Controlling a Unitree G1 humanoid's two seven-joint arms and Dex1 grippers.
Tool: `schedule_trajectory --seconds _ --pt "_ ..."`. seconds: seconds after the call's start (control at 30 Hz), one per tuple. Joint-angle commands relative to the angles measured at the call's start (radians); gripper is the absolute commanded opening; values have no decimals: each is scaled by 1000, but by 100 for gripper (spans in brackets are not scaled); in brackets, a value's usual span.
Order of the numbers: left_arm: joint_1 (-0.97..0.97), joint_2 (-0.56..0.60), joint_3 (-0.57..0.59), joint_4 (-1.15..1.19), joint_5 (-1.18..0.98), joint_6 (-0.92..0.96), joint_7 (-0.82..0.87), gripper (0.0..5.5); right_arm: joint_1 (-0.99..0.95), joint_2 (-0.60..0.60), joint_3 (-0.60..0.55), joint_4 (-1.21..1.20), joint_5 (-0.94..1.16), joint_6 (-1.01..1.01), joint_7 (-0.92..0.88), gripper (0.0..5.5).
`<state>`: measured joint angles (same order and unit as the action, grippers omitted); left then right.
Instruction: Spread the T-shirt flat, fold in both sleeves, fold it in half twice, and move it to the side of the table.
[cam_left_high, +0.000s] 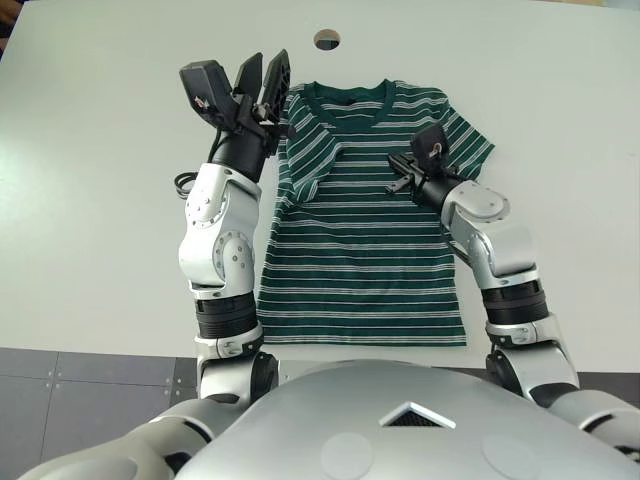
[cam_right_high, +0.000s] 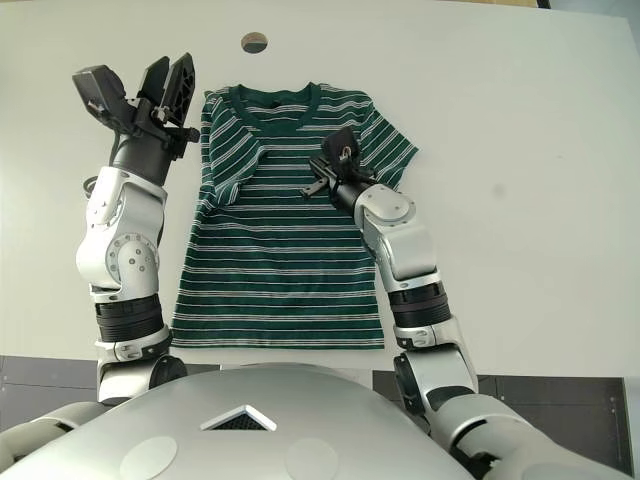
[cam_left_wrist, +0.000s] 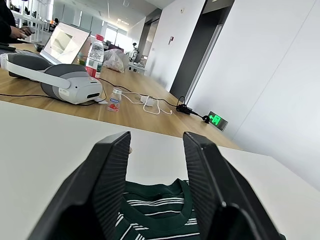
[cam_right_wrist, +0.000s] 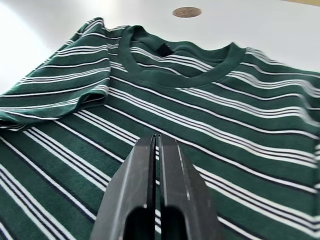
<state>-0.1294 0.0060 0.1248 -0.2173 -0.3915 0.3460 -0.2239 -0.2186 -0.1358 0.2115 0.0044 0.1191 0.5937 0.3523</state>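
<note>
T-shirt (cam_left_high: 360, 260), dark green w/ white stripes, lay face up on the white table (cam_left_high: 90, 200). Its collar (cam_left_high: 348, 98) was at the far end. The hem ran along the near edge, close to the robot. The body of the shirt was mostly flat. The left sleeve (cam_right_wrist: 55, 95) was folded in over the chest on that side, its cuff edge making a raised ridge across the stripes. The right sleeve (cam_left_high: 468, 140) was spread out flat on the tabletop, pointing away from the body.

R gripper (cam_right_wrist: 157, 141) was over the upper chest, just below the collar and a bit right of the shirt's centre line. Its fingers were pressed together w/ nothing between them, tips pointing toward the folded sleeve. It was low over the cloth; couldn't tell if it touched.

L gripper (cam_left_high: 268, 62) was raised above the table at the shirt's left shoulder, beside the collar, tips pointing up and away from the robot. Its fingers (cam_left_wrist: 112, 165) stood well apart, holding nothing.

A round cable hole (cam_left_high: 327, 40) sat in the tabletop just beyond the collar.

Behind the white table, per the left wrist view, was a wooden desk (cam_left_wrist: 150, 117). On it were a white-and-grey headset (cam_left_wrist: 60, 82), a water bottle (cam_left_wrist: 93, 57), an open laptop (cam_left_wrist: 65, 42), a small bottle (cam_left_wrist: 115, 99) and some loose cables (cam_left_wrist: 150, 102). A green exit sign (cam_left_wrist: 216, 120) sat low on the wall farther off.
</note>
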Motion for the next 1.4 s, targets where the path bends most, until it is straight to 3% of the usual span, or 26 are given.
schedule_trajectory --seconds 0.03,0.33,0.63,0.9,1.4 --pt "-4 0 -1 1 -7 0 12 195 8 -22 -24 -22 -22 -27 -20 30" --pt "4 3 0 9 -4 -7 11 195 16 -145 -259 12 7 -50 -45 179" --pt "2 6 -2 -1 -10 -2 8 195 -40 -195 -313 226 -3 -87 -41 335" --pt "2 6 -6 -17 -22 4 13 195 -102 -171 -277 346 8 -60 9 335" --pt "-1 13 2 -5 -24 5 16 195 -71 -166 -236 329 -1 -94 23 103"
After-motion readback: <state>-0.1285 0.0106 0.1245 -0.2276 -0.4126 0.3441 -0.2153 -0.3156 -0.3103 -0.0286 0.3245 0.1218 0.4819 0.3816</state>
